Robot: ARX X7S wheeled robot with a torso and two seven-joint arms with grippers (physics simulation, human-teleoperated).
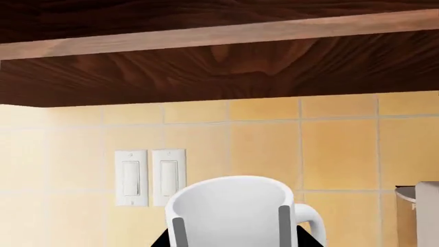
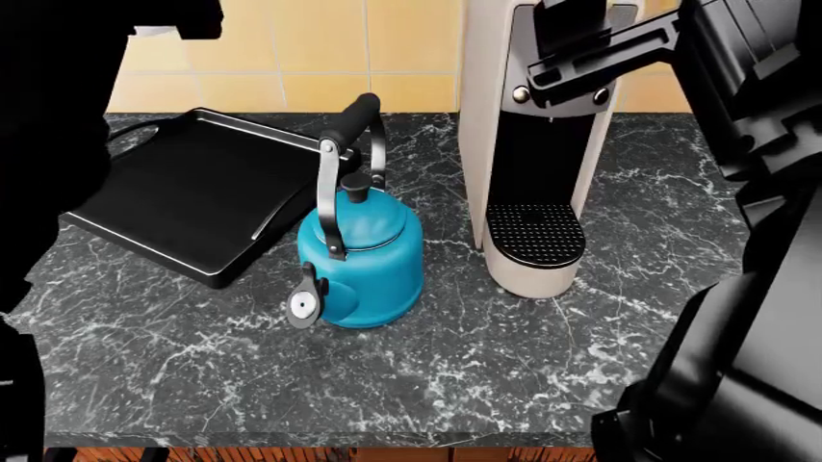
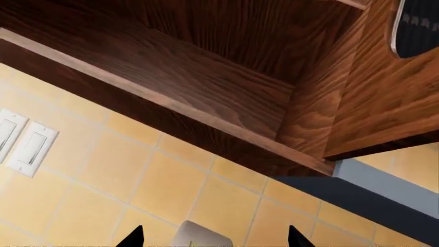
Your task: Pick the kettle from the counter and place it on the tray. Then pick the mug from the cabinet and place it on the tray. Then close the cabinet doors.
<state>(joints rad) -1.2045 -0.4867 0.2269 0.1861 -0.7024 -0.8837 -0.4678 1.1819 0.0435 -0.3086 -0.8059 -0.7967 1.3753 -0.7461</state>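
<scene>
On the counter (image 2: 385, 385), head view: kettle (image 2: 364, 252) sits upright on the dark marble, just right of the tray (image 2: 192, 192), touching or nearly touching the tray's near right corner; can't tell which. Kettle's black handle arches up, spout w/ silver cap points toward the camera and to the left. Tray is bare, angled, near the tiled wall. Beige coffee machine (image 2: 533, 144) stands right of the kettle, close but apart. Black arm parts fill both side edges; parts of both grippers show at the top of this view.

Left wrist view: left gripper (image 1: 233, 231) has the mug (image 1: 237, 211) between its fingers (image 1: 180, 231), one grey pad on each side of the white cup wall, so it's clamped on the mug. Mug is upright, loop handle sticking out to one side. Behind it is yellow tile wall w/ two white light switches (image 1: 149, 177), and above that the dark wood underside of the cabinet (image 1: 219, 67). Mug is out in the open air in front of the wall, below the cabinet bottom.

Right wrist view: right gripper (image 3: 214, 241) shows only two black fingertips (image 3: 131, 237) at the frame edge, set wide apart w/ nothing between them. Cam looks up at the cabinet's wood shelf and side panel; tile wall and the switches are at one side. Pale top of smth, prob the coffee machine, peeks between the tips.
</scene>
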